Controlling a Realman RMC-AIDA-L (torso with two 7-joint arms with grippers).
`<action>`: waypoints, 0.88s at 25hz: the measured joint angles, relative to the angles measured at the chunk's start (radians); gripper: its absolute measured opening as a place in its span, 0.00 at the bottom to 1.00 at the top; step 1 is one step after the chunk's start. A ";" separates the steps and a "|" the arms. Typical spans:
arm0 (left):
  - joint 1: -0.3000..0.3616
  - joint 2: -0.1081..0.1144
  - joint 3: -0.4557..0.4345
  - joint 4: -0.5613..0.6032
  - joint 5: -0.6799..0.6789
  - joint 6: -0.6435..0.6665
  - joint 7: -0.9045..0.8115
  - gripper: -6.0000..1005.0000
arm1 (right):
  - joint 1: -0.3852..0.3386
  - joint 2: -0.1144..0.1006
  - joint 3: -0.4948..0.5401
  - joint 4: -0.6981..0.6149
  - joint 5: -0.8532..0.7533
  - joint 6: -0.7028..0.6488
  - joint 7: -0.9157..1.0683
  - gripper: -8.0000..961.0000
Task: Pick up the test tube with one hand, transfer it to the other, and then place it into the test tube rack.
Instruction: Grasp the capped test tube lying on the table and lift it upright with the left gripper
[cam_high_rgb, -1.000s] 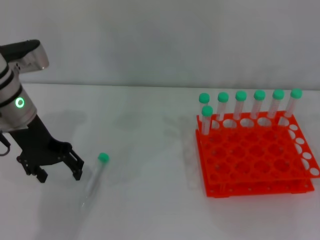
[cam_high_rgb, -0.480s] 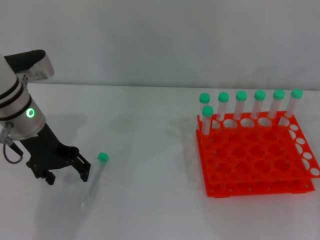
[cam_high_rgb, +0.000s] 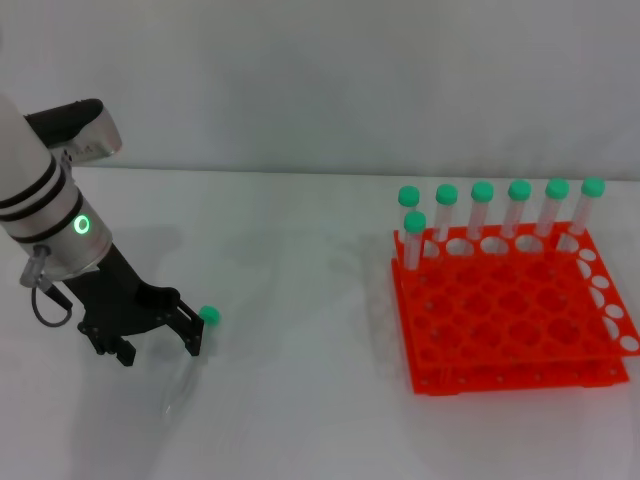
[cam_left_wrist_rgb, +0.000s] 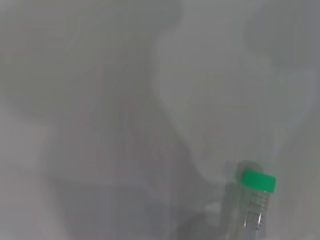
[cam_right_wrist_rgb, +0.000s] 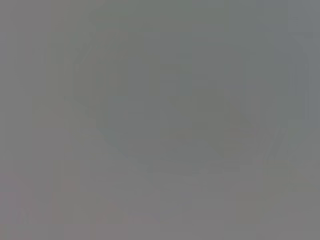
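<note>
Soft, even light falls from above on the white counter (cam_high_rgb: 300, 300), bright and without glare. The left tool (cam_high_rgb: 155, 335) casts only a faint, diffuse shadow toward the wall. The test tube rack (cam_high_rgb: 510, 315) is sharp and vivid. The left wrist view is hazy, with the test tube (cam_left_wrist_rgb: 254, 200) the one thing in passable focus (cap clearest). The right wrist view is a featureless grey blur.

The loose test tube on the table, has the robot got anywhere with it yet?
Nothing is finished yet. The test tube lies flat on the white table, not gripped. In hand: the left gripper, fingers open, is low beside the tube's green cap. Left: the grasp, the handover to the right gripper, which is not in view, and placing the tube in the orange test tube rack, where seven capped tubes stand.
</note>
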 joint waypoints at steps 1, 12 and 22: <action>0.001 0.000 0.000 0.001 0.000 0.002 -0.003 0.86 | 0.001 -0.001 0.000 0.001 0.000 0.000 0.000 0.89; 0.006 0.000 0.000 0.038 0.013 0.007 -0.029 0.84 | 0.010 -0.003 -0.012 0.005 0.000 -0.002 -0.005 0.89; 0.003 -0.008 0.000 0.064 0.067 0.009 -0.031 0.82 | 0.002 -0.001 -0.012 0.006 0.000 -0.004 -0.008 0.89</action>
